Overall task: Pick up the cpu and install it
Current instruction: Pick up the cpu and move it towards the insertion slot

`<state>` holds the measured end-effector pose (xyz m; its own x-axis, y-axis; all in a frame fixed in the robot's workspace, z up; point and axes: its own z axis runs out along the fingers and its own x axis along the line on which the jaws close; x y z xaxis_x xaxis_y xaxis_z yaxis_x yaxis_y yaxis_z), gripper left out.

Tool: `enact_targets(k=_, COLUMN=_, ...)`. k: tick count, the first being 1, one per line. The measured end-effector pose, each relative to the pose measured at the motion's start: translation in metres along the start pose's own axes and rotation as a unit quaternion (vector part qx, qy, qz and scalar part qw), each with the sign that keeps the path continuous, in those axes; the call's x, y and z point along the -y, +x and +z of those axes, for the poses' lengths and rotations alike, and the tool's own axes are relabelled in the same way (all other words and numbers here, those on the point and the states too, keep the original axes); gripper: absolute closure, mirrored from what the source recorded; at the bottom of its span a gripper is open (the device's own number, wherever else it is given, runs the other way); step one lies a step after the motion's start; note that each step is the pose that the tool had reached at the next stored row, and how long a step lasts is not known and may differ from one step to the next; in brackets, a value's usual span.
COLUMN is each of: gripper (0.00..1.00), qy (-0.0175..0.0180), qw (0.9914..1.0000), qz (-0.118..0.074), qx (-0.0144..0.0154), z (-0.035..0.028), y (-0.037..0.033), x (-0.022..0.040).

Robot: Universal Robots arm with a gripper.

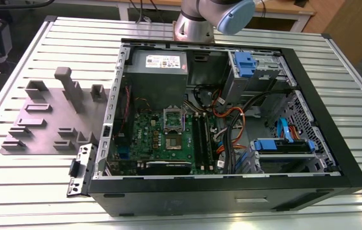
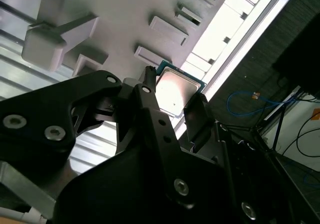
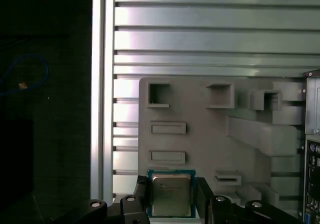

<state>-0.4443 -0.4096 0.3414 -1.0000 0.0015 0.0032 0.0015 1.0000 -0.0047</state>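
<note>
The cpu (image 3: 172, 198) is seen clamped between the black jaws of the gripper (image 3: 172, 184). A finger (image 3: 142, 194) is pressed against each side edge, and the silver-grey top is turned up toward the cameras in both wrist views. The gripper is pointed down at the grey fixture tray (image 3: 210, 149), and the chip is held over the part of the tray near the table's rim, just beside two shallow rectangular slots (image 3: 168, 129). The chip is lifted clear of the tray. The ribbed aluminium table (image 3: 200, 34) is seen under the tray.

In the exterior view, the arm's base (image 1: 194, 26) and a blue-capped joint (image 1: 235, 14) are caught at the table's far edge, behind the open computer case (image 1: 232, 196). The green motherboard (image 1: 162, 139) is laid flat inside it. The tray is set at the exterior view's left, just beside the case.
</note>
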Motion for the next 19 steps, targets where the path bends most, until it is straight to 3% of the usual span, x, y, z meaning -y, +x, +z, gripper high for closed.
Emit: enact_targets(k=19, gripper=0.53, qy=-0.0001, qw=1.00000, qz=0.000, qx=0.0001, z=-0.0117, y=0.0001, x=0.0000)
